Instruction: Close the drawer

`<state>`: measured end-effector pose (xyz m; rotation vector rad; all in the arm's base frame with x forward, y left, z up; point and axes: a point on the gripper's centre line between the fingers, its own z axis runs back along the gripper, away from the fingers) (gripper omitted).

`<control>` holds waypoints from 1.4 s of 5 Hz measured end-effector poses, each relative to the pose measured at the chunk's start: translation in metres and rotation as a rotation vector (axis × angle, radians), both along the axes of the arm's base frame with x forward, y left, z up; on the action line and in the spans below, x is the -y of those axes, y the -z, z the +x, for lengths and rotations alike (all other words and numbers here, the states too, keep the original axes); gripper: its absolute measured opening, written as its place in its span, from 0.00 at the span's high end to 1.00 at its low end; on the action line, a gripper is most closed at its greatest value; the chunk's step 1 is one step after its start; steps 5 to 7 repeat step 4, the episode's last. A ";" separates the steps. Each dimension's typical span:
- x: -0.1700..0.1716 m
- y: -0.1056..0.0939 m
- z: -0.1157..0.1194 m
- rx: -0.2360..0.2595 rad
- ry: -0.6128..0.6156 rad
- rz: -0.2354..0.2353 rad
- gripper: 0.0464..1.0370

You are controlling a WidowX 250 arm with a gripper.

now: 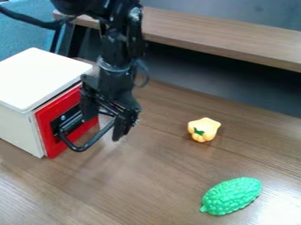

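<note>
The black gripper point(103, 128) hangs over the drawer's front at the left, its two fingers apart, so it is open. One finger is in front of the red drawer face point(53, 144), and the other is farther right, over the table side of the handle. The black looped handle point(83, 147) sticks out from the face and passes below and between the fingers; whether they touch it I cannot tell. Behind the red face is the white drawer box point(35, 79).
On the wooden table point(135, 184) a yellow toy pepper point(204, 129) lies right of the gripper. A green bumpy toy vegetable point(233, 196) lies at the lower right. A raised wooden shelf point(223, 37) runs along the back.
</note>
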<state>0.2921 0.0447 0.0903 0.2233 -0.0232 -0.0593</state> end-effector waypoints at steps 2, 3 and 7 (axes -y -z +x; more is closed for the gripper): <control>0.029 -0.034 -0.009 0.030 0.043 -0.158 0.04; 0.036 -0.052 -0.022 0.082 0.042 -0.207 0.04; 0.031 -0.071 -0.035 0.106 0.040 -0.217 0.04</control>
